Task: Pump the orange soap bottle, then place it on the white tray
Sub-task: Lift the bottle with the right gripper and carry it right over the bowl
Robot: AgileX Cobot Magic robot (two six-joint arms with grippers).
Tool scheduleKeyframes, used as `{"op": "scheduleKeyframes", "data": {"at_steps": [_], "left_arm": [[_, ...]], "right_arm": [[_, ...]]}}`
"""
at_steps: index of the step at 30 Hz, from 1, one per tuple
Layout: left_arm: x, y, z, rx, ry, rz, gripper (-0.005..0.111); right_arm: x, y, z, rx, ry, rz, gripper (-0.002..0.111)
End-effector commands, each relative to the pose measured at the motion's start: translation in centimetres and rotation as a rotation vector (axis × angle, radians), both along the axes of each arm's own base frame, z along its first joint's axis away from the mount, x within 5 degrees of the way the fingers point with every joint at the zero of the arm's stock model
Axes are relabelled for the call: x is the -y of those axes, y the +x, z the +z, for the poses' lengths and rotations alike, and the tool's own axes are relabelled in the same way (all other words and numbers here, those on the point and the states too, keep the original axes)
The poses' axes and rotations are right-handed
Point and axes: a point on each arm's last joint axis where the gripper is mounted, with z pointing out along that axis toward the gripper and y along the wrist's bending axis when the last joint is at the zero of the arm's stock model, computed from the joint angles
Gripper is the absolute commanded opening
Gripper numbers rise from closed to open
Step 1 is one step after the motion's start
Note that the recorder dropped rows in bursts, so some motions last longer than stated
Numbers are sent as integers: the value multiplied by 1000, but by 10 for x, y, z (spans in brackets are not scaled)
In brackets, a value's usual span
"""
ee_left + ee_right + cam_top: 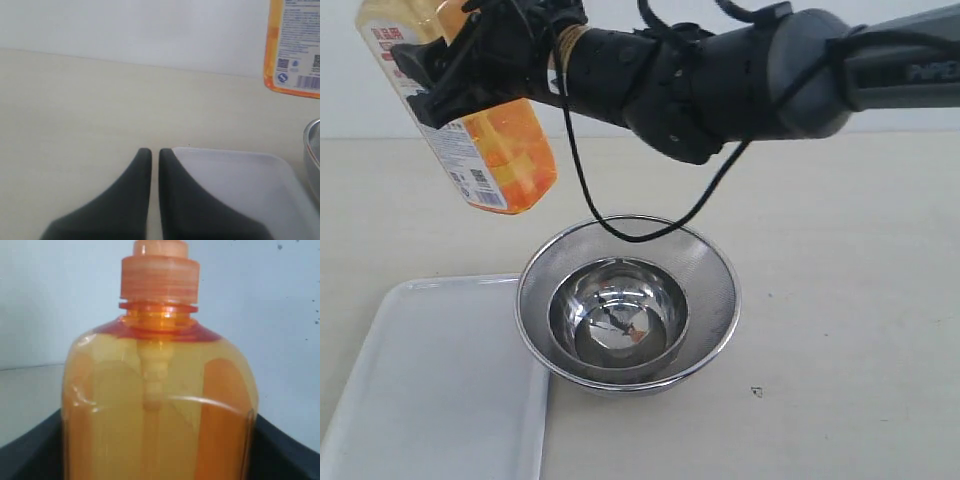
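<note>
The orange soap bottle hangs tilted in the air at the upper left of the exterior view, above the table and left of the bowls. My right gripper reaches across and is shut on its body; its top runs out of frame there. In the right wrist view the bottle fills the picture between the dark fingers, its pump collar visible. Only the bottle's labelled bottom shows in the left wrist view. The white tray lies at the lower left. My left gripper is shut and holds nothing, held above the table, out of the exterior view.
A round steel mesh bowl with a smaller shiny steel bowl inside it stands on the beige table, touching the tray's right side. A black cable from the right arm droops over the mesh bowl's far rim.
</note>
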Motion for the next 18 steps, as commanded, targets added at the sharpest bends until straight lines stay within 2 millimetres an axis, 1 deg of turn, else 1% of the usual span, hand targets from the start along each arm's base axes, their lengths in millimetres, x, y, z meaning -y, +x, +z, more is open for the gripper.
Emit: {"op": "scheduleKeyframes", "data": {"at_steps": [1, 5, 6, 9, 10, 13, 14, 15, 16, 17, 18], "left_arm": [[0, 0, -1, -2, 1, -3, 5], [0, 0, -1, -2, 1, -3, 5], [0, 0, -1, -2, 1, -3, 5], [0, 0, -1, -2, 1, -3, 5], [0, 0, -1, -2, 1, -3, 5], [0, 0, -1, -2, 1, -3, 5], [0, 0, -1, -2, 1, -3, 5], [0, 0, -1, -2, 1, -3, 5], [0, 0, -1, -2, 1, -3, 5], [0, 0, -1, -2, 1, -3, 5], [0, 0, -1, -2, 1, -3, 5]], "right_arm": [[34, -27, 44, 91, 120, -41, 0], [62, -45, 58, 120, 151, -123, 0], [83, -59, 65, 132, 164, -187, 0], [109, -75, 66, 154, 164, -272, 0], [126, -84, 62, 151, 187, -336, 0], [148, -97, 55, 167, 188, -427, 0], [163, -105, 47, 165, 190, -485, 0], [168, -107, 44, 161, 198, -509, 0], [182, -114, 35, 158, 217, -568, 0], [187, -117, 31, 155, 224, -586, 0], [197, -123, 23, 145, 229, -623, 0]]}}
